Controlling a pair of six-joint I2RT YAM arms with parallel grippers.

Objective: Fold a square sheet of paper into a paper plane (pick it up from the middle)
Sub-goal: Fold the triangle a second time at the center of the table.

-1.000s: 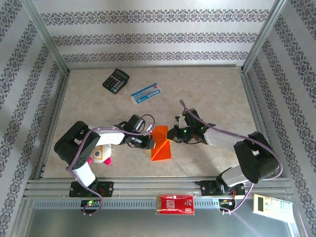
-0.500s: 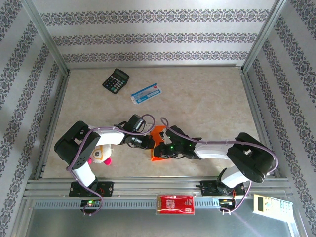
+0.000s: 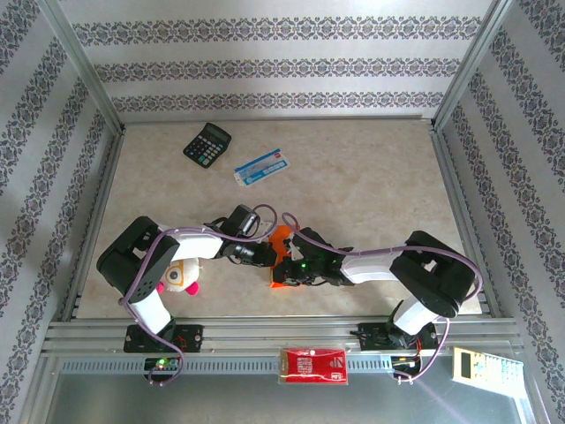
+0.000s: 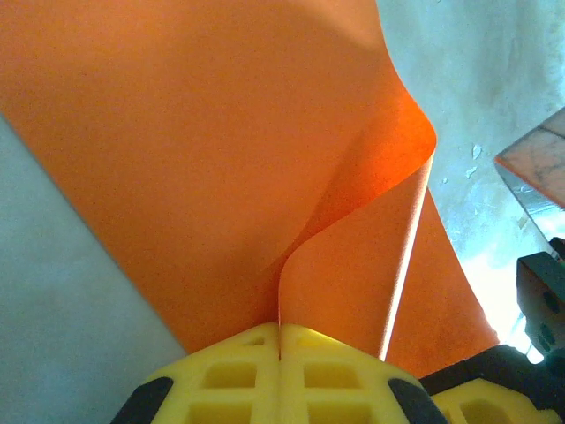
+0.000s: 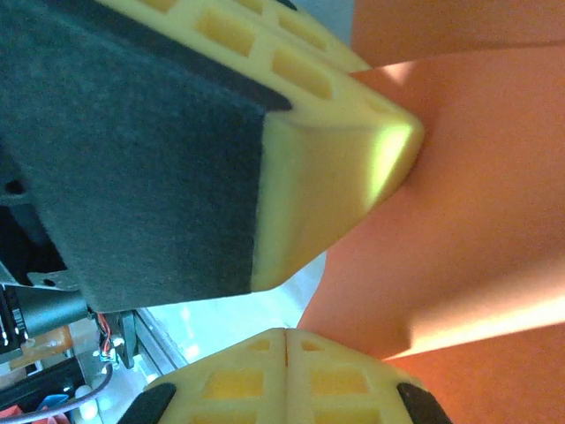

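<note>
The square sheet of paper (image 3: 280, 236) is bright orange and lies near the table's front middle, mostly under both grippers. In the left wrist view the sheet (image 4: 177, 159) bends up in a curl, and its edge runs into the seam of my left gripper (image 4: 281, 329), which is shut on it. My left gripper (image 3: 270, 255) and right gripper (image 3: 285, 268) nearly meet over the sheet. My right gripper (image 5: 285, 334) is shut with nothing in its seam; the sheet (image 5: 477, 221) lies just past it, under the left gripper's yellow finger (image 5: 327, 177). The paper plane is not made yet.
A black calculator (image 3: 207, 143) and a blue-and-white flat packet (image 3: 263, 166) lie at the back left. A small plush toy (image 3: 181, 276) sits by the left arm's base. A red packet (image 3: 313, 364) and a pale keypad device (image 3: 481, 364) rest beyond the front rail.
My right gripper has swung left from the sheet's right side to just in front of the left gripper, covering most of the sheet. The left gripper has kept its grip and place.
</note>
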